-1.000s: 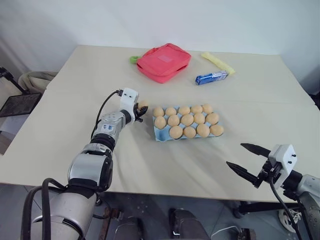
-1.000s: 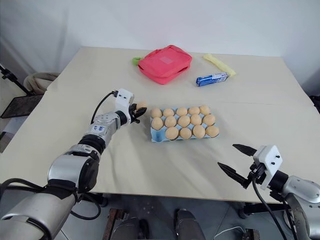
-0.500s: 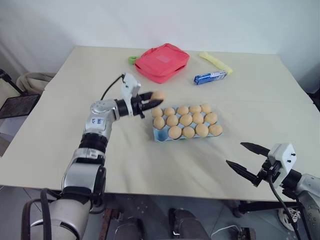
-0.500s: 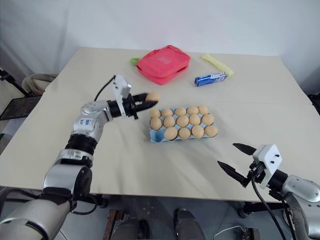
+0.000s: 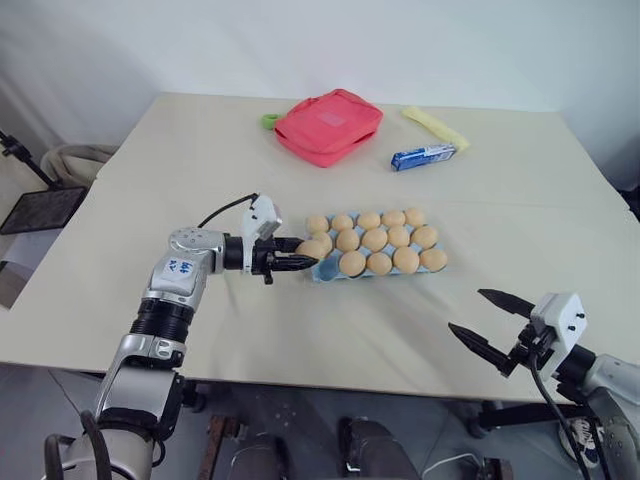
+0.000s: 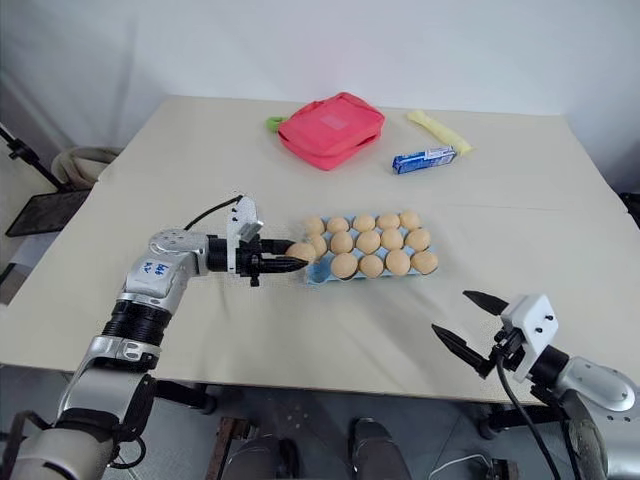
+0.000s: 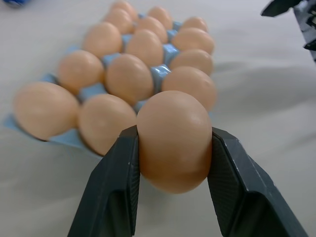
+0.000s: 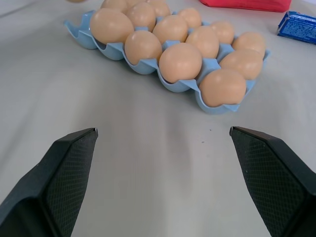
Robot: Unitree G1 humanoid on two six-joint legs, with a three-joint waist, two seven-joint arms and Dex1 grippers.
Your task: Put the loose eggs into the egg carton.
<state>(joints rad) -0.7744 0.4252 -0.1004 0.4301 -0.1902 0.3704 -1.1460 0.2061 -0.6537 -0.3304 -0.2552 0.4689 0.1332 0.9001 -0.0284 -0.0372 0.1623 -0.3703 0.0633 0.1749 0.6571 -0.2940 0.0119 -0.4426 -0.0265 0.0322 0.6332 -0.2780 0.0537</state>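
Red pouch (image 5: 329, 124), green item (image 5: 268, 120) touching it, blue bar (image 5: 423, 156), yellow packet (image 5: 436, 126) on beige table (image 5: 150, 190).

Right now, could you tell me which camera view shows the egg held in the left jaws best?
The left wrist view: the egg sits large between both fingers, the egg carton just behind. Both head views show it small at the carton's near-left corner.

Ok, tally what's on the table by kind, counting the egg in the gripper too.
Eggs: 15 (14 in the egg carton, 1 in the left gripper)
Egg carton: 1
Red pouch: 1
Blue wrapped bar: 1
Yellow packet: 1
Small green thing behind the pouch: 1
Total: 20
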